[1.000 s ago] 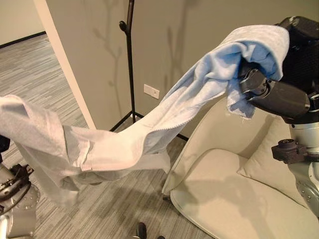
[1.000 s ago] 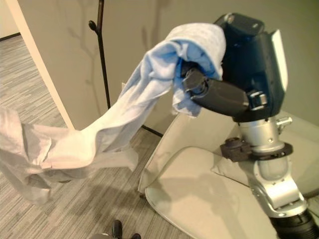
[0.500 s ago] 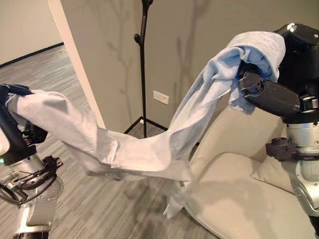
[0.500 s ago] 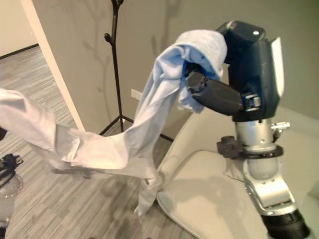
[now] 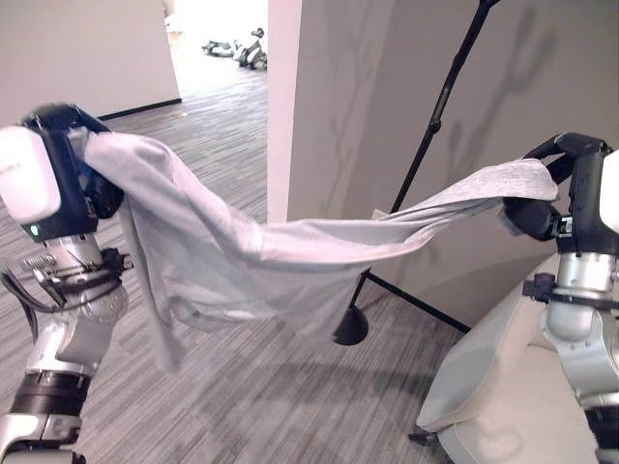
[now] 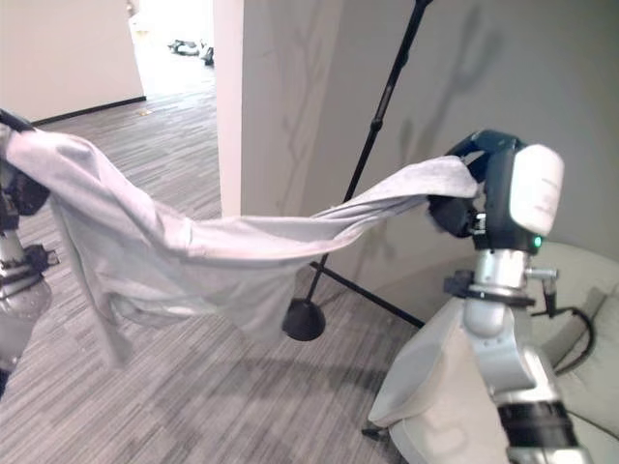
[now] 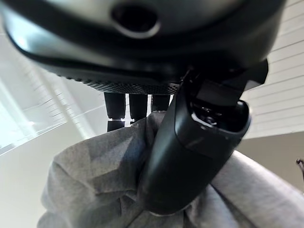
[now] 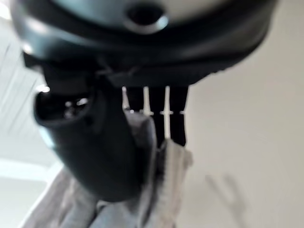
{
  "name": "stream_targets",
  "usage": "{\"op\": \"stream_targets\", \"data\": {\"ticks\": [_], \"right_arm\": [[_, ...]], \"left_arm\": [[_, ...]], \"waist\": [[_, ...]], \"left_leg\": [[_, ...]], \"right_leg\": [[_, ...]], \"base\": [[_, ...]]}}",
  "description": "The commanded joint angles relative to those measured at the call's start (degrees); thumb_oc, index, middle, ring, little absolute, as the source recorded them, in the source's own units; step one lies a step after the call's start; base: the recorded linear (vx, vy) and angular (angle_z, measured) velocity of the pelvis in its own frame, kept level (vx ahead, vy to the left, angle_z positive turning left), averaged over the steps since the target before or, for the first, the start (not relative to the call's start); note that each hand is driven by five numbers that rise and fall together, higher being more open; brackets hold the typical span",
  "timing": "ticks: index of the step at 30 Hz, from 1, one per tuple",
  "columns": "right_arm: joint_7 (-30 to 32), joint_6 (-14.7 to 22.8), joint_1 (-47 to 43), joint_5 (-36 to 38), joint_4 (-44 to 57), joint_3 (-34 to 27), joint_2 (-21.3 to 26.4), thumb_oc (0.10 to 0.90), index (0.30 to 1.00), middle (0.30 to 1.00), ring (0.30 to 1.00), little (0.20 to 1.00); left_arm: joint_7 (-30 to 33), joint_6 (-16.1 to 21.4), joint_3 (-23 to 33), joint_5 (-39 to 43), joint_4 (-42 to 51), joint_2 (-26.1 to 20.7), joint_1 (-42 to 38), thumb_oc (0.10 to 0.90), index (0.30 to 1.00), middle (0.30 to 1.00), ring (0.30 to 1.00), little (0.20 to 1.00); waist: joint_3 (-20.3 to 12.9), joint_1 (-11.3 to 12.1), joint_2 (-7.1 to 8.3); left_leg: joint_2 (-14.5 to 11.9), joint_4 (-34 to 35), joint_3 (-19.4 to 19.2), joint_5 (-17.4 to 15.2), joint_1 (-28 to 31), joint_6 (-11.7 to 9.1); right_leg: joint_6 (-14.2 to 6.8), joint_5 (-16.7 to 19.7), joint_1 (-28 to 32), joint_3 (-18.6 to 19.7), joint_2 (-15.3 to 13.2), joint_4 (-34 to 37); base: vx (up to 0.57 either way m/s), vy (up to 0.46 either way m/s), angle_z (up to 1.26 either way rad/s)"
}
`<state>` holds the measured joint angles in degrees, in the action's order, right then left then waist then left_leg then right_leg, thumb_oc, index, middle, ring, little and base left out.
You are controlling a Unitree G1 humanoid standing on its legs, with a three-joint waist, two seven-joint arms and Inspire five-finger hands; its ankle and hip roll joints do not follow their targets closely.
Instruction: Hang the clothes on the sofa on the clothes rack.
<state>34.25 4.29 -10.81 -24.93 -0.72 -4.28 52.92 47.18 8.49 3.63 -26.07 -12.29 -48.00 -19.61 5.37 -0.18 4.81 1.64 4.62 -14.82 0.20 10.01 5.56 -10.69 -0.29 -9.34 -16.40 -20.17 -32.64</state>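
Left eye view: a grey garment is stretched in the air betw. both hands, sagging in the middle, clear of floor. Left hand is raised at the view's left side w/ one end of the garment draped over it and hanging down beside the arm. Right hand is raised at the right side, the other end gripped between its fingers and thumb. Behind the garment stands the black rack, a thin pole leaning in the view, round base on the floor near the wall. Garment passes in front of the pole; contact cannot be determined. Sofa, cream, is at lower right, below the right arm. Garment is not on the sofa and not on the rack.

Right eye view: same layout. Garment spans from the left edge to the right hand. Rack pole rises behind it; base sits below the sagging middle. Sofa is at lower right, partly behind the right arm.

Left wrist view: left hand grips the cloth. Thumb is pressed down onto the fabric, fingers curl over the bunched edge behind it.

Right wrist view: right hand grips the cloth. Thumb lies against the fabric, fingers close over its folded edge.
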Motion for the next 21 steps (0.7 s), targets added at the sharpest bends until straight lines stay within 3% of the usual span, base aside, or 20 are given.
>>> {"op": "stream_targets", "data": {"ticks": [1,2,3,4,6,7,9,11,12,13,14,16,19,20,21], "right_arm": [[7.56,-2.5,-11.26,-2.67,-5.85,-1.69,8.5,0.4,0.3,0.3,0.3,0.3],[8.04,-3.73,-11.49,-4.79,-8.66,-0.82,11.1,0.4,0.3,0.3,0.3,0.3],[8.49,-4.84,-11.4,-6.17,-12.01,-0.29,13.45,0.4,0.3,0.3,0.3,0.3],[8.56,-4.8,-11.38,-6.16,-12.09,-0.3,13.54,0.4,0.3,0.3,0.3,0.3],[9.31,-5.99,-10.14,-5.85,-14.31,-1.74,15.2,0.4,0.3,0.3,0.3,0.3],[10.24,-7.04,-8.51,-7.19,-16.04,-2.95,17.1,0.4,0.3,0.3,0.3,0.3],[10.26,-8.2,-6.31,-8.44,-17.54,-4.53,19.22,0.4,0.3,0.3,0.3,0.3],[9.63,-8.18,-5.13,-8.62,-20.34,-4.45,20.87,0.4,0.3,0.3,0.3,0.3],[9.35,-8.05,-5.05,-8.14,-20.84,-4.54,21.04,0.4,0.3,0.3,0.3,0.3],[9.19,-6.96,-6.82,-6.84,-22.89,-2.87,22.39,0.4,0.3,0.3,0.3,0.3],[9.27,-6.89,-7.12,-6.76,-23.13,-2.57,22.46,0.4,0.3,0.3,0.3,0.3],[9.39,-6.43,-9.69,-5.55,-25.51,-0.11,23.08,0.4,0.3,0.3,0.3,0.3],[9.84,-6.25,-13.75,-4.3,-28.71,3.31,24.64,0.4,0.3,0.3,0.3,0.3],[9.96,-6.19,-14.73,-4.18,-29.19,4.17,24.65,0.4,0.3,0.3,0.3,0.3],[10.13,-5.78,-16.34,-2.9,-30.59,5.16,24.99,0.4,0.3,0.3,0.3,0.3]], "left_arm": [[1.87,1.03,-0.08,-0.15,-2.02,-3.55,-8.18,0.4,0.3,0.3,0.3,0.3],[1.66,1.02,0.14,0.41,-2.95,-3.94,-8.77,0.4,0.3,0.3,0.3,0.3],[1.75,1.23,0.48,0.83,-3.64,-3.57,-9.23,0.4,0.3,0.3,0.3,0.3],[1.78,1.26,0.41,0.83,-3.68,-3.49,-9.31,0.4,0.3,0.3,0.3,0.3],[1.61,1.98,-0.85,2.11,-5.58,-2.65,-10.1,0.4,0.3,0.3,0.3,0.3],[1.32,2.17,-2.01,2.38,-7.1,-2.97,-10.75,0.4,0.3,0.3,0.3,0.3],[1.33,1.97,-3.52,2.19,-8.03,-3.64,-11.83,0.4,0.3,0.3,0.3,0.3],[0.75,1.85,-4.94,3.03,-10.04,-4.07,-12.78,0.4,0.3,0.3,0.3,0.3],[0.54,1.95,-4.95,3.71,-9.62,-3.86,-12.69,0.4,0.3,0.3,0.3,0.3],[-0.63,2.83,-6.24,5.27,-10.22,-3.65,-13.45,0.4,0.3,0.3,0.3,0.3],[-0.61,2.86,-6.34,5.32,-10.37,-3.64,-13.6,0.4,0.3,0.3,0.3,0.3],[-1.25,3.14,-8.44,6.61,-11.52,-3.06,-15.65,0.4,0.3,0.3,0.3,0.3],[-2.57,2.99,-10.83,7.25,-12.79,-4.23,-19.5,0.4,0.3,0.3,0.3,0.3],[-2.51,3.05,-11.05,7.34,-13.19,-4.32,-19.93,0.4,0.3,0.3,0.3,0.3],[-2.54,2.52,-12.11,7.63,-14.74,-5.31,-22.07,0.4,0.3,0.3,0.3,0.3]], "waist": [[-6.48,0.27,-1.74],[-6.29,-0.06,-1.67],[-5.77,-0.61,-1.77],[-5.8,-0.47,-1.88],[-5.46,-1.49,-1.64],[-5.3,-2.43,-1.28],[-5.66,-3.12,-0.63],[-7.29,-3.31,0.68],[-7.92,-3.51,0.75],[-8.97,-3.92,0.14],[-9.03,-4.01,-0.03],[-9.39,-4.12,-0.53],[-9.97,-4.0,-1.44],[-9.88,-4.19,-1.53],[-10.16,-4.15,-1.89]], "left_leg": [[-1.59,0.17,3.94,-6.2,-0.25,-4.65],[-1.92,0.15,4.04,-6.62,0.05,-5.02],[-2.37,-0.35,3.49,-6.51,-0.22,-5.36],[-2.43,-0.41,3.42,-6.56,-0.27,-5.35],[-2.85,-0.78,4.56,-7.6,0.42,-5.86],[-3.26,-1.13,5.48,-8.03,0.75,-6.42],[-4.04,-1.72,6.39,-9.29,1.82,-7.22],[-5.16,-2.35,6.86,-11.13,3.9,-8.25],[-6.66,-2.75,7.21,-11.42,4.59,-8.69],[-10.28,-4.46,7.88,-11.31,4.97,-9.73],[-10.55,-4.56,7.96,-11.38,4.87,-9.89],[-12.43,-6.75,8.83,-9.47,3.9,-10.86],[-14.77,-10.74,9.95,-3.51,2.27,-12.48],[-14.99,-10.86,10.13,-3.49,2.12,-12.66],[-16.12,-12.56,10.18,-0.26,1.54,-13.23]], "right_leg": [[2.27,-3.74,4.84,-4.0,5.79,12.26],[2.15,-3.06,4.02,-3.82,6.26,15.11],[1.81,0.03,2.63,-2.4,6.57,20.18],[1.77,0.28,2.72,-2.36,6.7,20.54],[-0.2,3.35,1.79,2.27,6.35,24.71],[-1.42,6.59,0.96,5.71,4.72,27.16],[-2.76,9.51,0.45,8.52,3.17,29.08],[-3.19,8.4,2.44,8.91,3.93,30.78],[-2.65,7.28,2.5,9.17,5.44,29.96],[-0.83,4.25,2.62,8.13,9.22,27.98],[-0.68,4.11,2.6,7.96,9.42,27.92],[0.51,2.86,3.17,7.17,11.55,27.96],[2.47,1.38,4.99,6.3,14.61,29.86],[2.63,1.47,5.11,6.11,14.81,30.11],[3.56,0.65,6.28,5.77,16.1,31.31]], "base": [[0.23,-0.008,0.03],[0.24,-0.066,-0.1],[0.06,-0.082,-0.15],[0.09,-0.106,-0.2],[0.21,-0.135,0.15],[0.3,-0.208,0.41],[0.37,-0.251,0.63],[0.42,-0.29,0.47],[0.46,-0.464,0.37],[0.36,-0.407,0.24],[0.33,-0.411,-0.04],[0.16,-0.223,-0.18],[0.19,-0.263,-0.2],[0.2,-0.263,-0.15],[0.17,-0.205,-0.2]]}}
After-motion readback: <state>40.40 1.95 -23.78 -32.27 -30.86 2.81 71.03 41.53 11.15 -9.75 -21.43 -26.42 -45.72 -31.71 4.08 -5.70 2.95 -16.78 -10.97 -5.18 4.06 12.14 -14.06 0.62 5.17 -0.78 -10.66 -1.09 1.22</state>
